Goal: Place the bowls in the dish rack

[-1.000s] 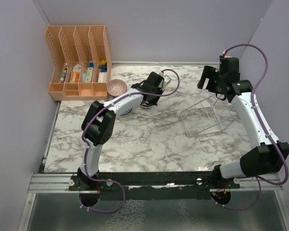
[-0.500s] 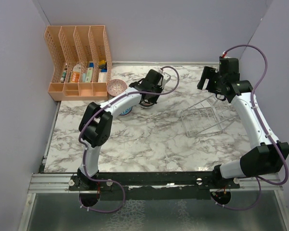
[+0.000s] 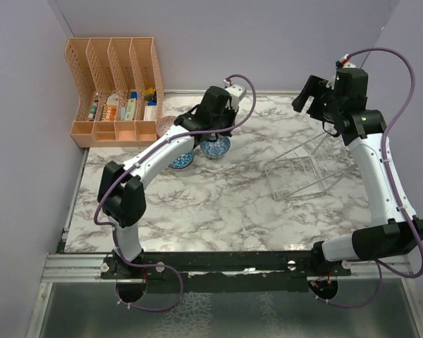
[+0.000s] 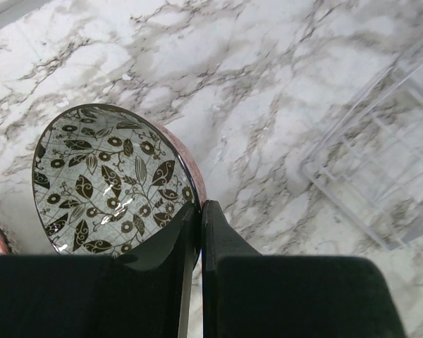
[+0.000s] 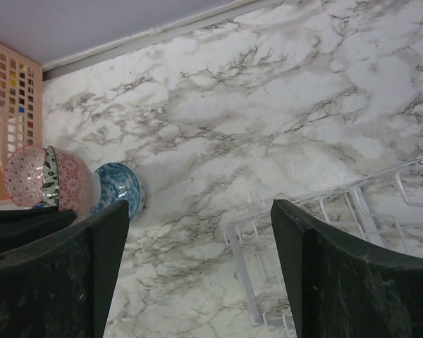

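Observation:
In the left wrist view my left gripper (image 4: 199,205) is shut on the rim of a bowl (image 4: 106,179) with a black-and-white leaf pattern inside and a pink outside, held tilted above the marble. The top view puts that gripper (image 3: 215,121) at the back middle. Below it stands a blue bowl (image 3: 216,146), with another blue bowl (image 3: 182,161) to its left and a pink bowl (image 3: 165,124) partly hidden behind the arm. The clear wire dish rack (image 3: 299,172) holds no bowl at the right. My right gripper (image 3: 311,98) hangs open and empty above the rack (image 5: 324,232).
An orange slotted file organizer (image 3: 116,91) with small items fills the back left corner. Purple walls close in the back and both sides. The marble table (image 3: 218,204) runs between the bowls and the rack.
My left gripper has risen and shifted slightly back with the leaf-pattern bowl, uncovering a blue bowl beneath. The right arm has lifted and swung a little to the right.

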`<state>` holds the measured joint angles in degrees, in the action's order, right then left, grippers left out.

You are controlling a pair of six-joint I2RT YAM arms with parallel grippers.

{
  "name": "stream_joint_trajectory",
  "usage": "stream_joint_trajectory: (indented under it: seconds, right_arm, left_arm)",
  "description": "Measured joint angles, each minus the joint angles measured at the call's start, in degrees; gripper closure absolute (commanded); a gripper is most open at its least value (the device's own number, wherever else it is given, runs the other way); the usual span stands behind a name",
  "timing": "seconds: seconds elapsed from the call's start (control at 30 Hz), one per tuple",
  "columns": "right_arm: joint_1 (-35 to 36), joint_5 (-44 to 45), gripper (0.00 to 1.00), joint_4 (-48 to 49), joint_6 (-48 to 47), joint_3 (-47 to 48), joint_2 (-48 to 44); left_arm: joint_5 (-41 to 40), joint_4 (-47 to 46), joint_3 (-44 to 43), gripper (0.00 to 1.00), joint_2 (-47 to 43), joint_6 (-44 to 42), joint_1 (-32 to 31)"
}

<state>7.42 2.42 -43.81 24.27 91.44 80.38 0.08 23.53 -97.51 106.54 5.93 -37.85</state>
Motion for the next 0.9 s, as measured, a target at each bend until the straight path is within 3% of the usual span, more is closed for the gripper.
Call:
stream_joint_trajectory:
  seconds: [0.2, 0.37, 0.53, 0.7, 0.9]
  right_arm:
    - [0.0, -0.8, 0.19, -1.4, 2.1, 4.0, -1.0]
    - [0.0, -1.3, 0.19, -2.9, 2.7, 5.5, -1.3]
    - [0.0, -1.3, 0.19, -3.5, 2.7, 5.7, -1.9]
    - [0.0, -1.3, 0.18, -4.2, 2.7, 5.7, -3.5]
    - [-0.1, -1.3, 0.18, -4.2, 2.5, 4.6, -5.7]
  left_arm:
    - [7.2, -9.9, 8.6, 1.00, -8.3, 13.6, 0.6]
    - [14.2, -24.8, 21.4, 1.00, -15.0, 30.9, 0.8]
    - [18.2, -39.0, 31.9, 1.00, -15.7, 47.0, 0.5]
    - [18.0, -51.6, 40.5, 1.00, -15.7, 61.9, -1.0]
    - [12.2, -67.1, 46.8, 1.00, -14.4, 76.8, -7.0]
